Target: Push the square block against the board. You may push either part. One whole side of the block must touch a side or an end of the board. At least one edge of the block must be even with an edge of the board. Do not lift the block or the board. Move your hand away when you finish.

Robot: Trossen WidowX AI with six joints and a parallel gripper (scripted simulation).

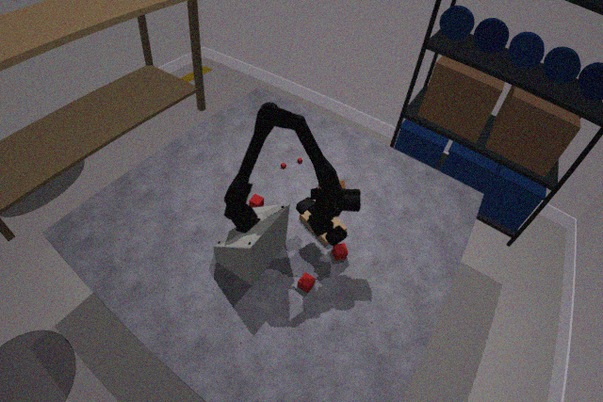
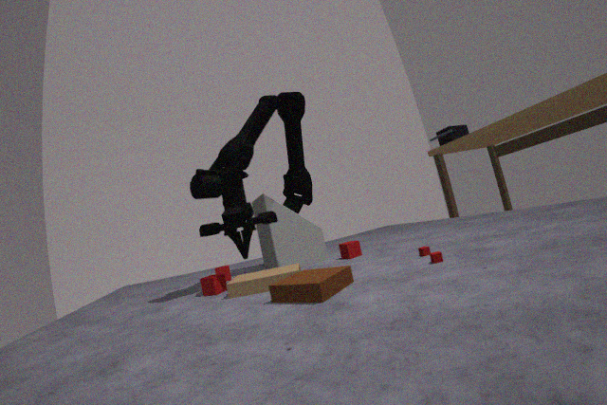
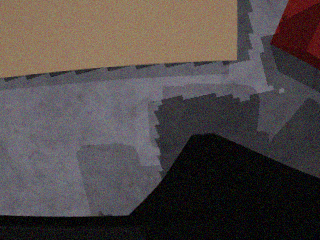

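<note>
The tan board [image 1: 339, 223] [image 2: 262, 281] [image 3: 115, 35] lies flat on the floor, partly covered by my hand in the top view. The orange-brown square block [image 1: 342, 184] [image 2: 296, 292] lies flat near it; in the exterior view it overlaps the board's right end, and whether they touch cannot be told. My gripper [image 2: 245, 256] is shut and empty, tips down. It hangs above the floor on the robot-base side of the board. In the wrist view its dark tip stands off from the board's long side. In the top view the fingertips are hidden under the hand.
Red cubes [image 1: 339, 251] [image 1: 306, 282] [image 2: 211, 285] lie near the board's far end from the block; one [image 3: 305, 32] shows in the wrist view. Another [image 1: 256, 201] [image 2: 350, 249] lies by the grey wedge-shaped stand [image 1: 265, 247] [image 2: 294, 238]. Two tiny red cubes [image 1: 283, 165] [image 1: 299, 160] lie farther off.
</note>
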